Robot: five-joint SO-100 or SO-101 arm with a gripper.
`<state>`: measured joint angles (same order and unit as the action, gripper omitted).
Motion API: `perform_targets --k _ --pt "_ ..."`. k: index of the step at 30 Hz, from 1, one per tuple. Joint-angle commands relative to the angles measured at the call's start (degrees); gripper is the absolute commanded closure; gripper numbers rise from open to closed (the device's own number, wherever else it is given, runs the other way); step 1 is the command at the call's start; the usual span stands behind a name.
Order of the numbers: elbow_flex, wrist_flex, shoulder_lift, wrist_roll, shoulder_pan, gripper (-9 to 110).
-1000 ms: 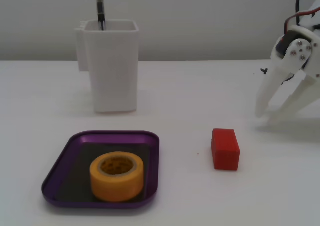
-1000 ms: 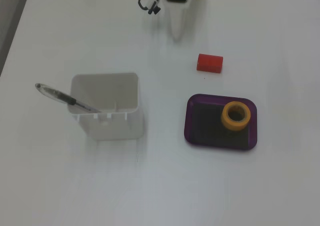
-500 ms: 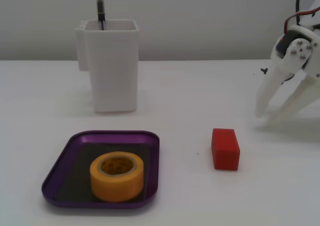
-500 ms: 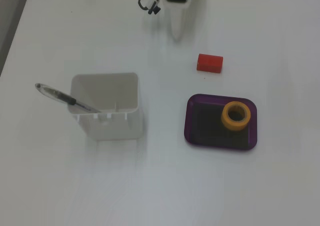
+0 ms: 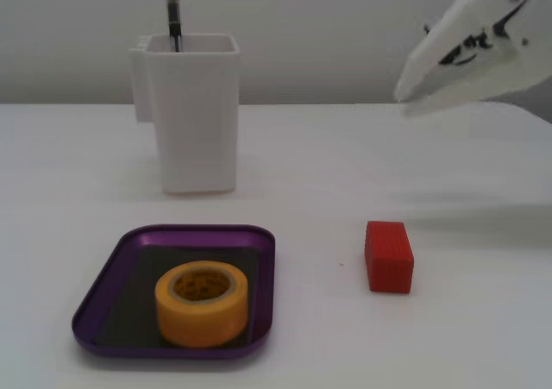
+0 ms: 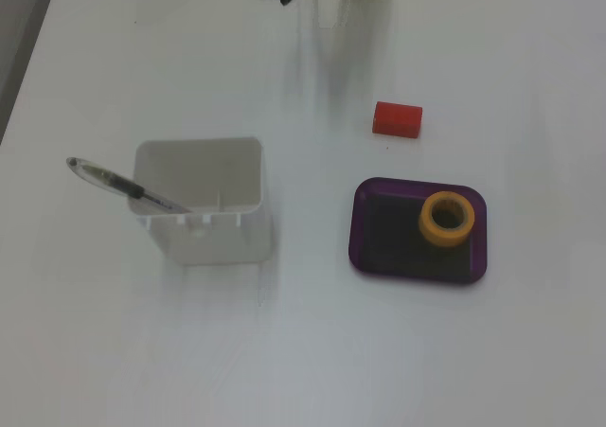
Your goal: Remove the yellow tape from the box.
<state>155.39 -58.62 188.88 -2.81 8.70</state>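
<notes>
Purple box (image 5: pixel 99 307) sits at 7 o'clock in a fixed view, on white bench (image 5: pixel 345 165). Yellow tape (image 5: pixel 201 303) lies flat inside box, hollow core up, toward near edge. White container (image 5: pixel 191 113) stands at 11 o'clock, pen (image 5: pixel 173 14) inside. Red block (image 5: pixel 388 256) at 4 o'clock, well apart from box. White pincer (image 5: pixel 407 97) hangs at 2 o'clock, above bench, empty; open or closed, cannot tell.

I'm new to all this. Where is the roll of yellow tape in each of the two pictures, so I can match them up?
In a fixed view, the yellow tape lies lower left of centre, inside the purple tray, towards its near edge.
In a fixed view from above, the yellow tape lies right of centre, at the tray's upper right corner.
Shared landmark: the red block beside the tray.
</notes>
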Motion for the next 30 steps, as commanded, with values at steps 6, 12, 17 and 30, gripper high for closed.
perform_targets --k 6,12,17,30 --pt "-28.48 -3.08 -37.97 -17.31 -1.93 101" --pt "-50.27 -13.8 -65.48 -24.87 -10.63 98" --pt "-66.97 -17.4 -84.11 -25.58 -15.38 88" --pt "-98.7 -17.67 -121.38 -25.4 -15.82 87"
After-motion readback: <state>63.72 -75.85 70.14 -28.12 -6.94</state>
